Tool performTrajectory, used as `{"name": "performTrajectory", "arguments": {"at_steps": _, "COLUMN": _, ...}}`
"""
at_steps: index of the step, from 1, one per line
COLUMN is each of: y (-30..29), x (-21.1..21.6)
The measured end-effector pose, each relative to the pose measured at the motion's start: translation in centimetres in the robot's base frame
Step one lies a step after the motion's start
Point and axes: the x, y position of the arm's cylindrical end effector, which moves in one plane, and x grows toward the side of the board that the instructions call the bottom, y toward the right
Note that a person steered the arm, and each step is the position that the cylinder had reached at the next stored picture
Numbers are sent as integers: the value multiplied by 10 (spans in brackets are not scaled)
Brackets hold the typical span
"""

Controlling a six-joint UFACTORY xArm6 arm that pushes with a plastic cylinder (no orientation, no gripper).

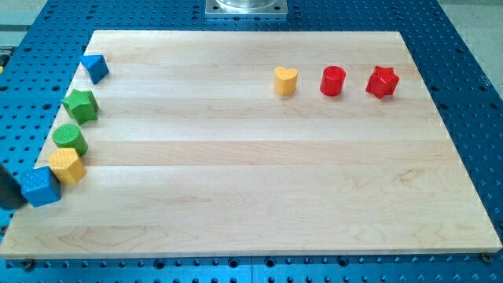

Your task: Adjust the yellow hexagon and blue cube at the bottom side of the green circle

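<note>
The wooden counter [259,173] carries eight blocks, none inside any container. Along the view's left edge, top to bottom, sit a blue triangle [95,68], a green star [81,104], the green circle [70,138], the yellow hexagon [67,166] and the blue cube [40,186]. The hexagon touches the circle's lower side; the cube sits just below-left of the hexagon, overhanging the counter's edge, one corner turned toward the view's bottom. Neither has a clear long axis. At the view's upper right stand a yellow heart [285,80], a red cylinder [333,81] and a red star [383,82]. There is no hand; my tip [11,203] seems to be the dark shape against the cube's left side.
</note>
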Motion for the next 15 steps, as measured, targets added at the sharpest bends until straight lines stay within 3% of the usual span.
{"name": "performTrajectory", "arguments": {"at_steps": 1, "y": 38, "x": 40}}
{"name": "performTrajectory", "arguments": {"at_steps": 2, "y": -3, "x": 37}}
{"name": "performTrajectory", "arguments": {"at_steps": 3, "y": -4, "x": 17}}
{"name": "performTrajectory", "arguments": {"at_steps": 5, "y": -1, "x": -72}}
{"name": "performTrajectory", "arguments": {"at_steps": 6, "y": 20, "x": -53}}
{"name": "performTrajectory", "arguments": {"at_steps": 8, "y": -4, "x": -32}}
{"name": "performTrajectory", "arguments": {"at_steps": 9, "y": 27, "x": -25}}
{"name": "performTrajectory", "arguments": {"at_steps": 10, "y": 15, "x": -24}}
{"name": "performTrajectory", "arguments": {"at_steps": 11, "y": 18, "x": 47}}
{"name": "performTrajectory", "arguments": {"at_steps": 12, "y": 74, "x": 46}}
{"name": "performTrajectory", "arguments": {"at_steps": 13, "y": 131, "x": 7}}
{"name": "performTrajectory", "arguments": {"at_steps": 15, "y": 110, "x": -9}}
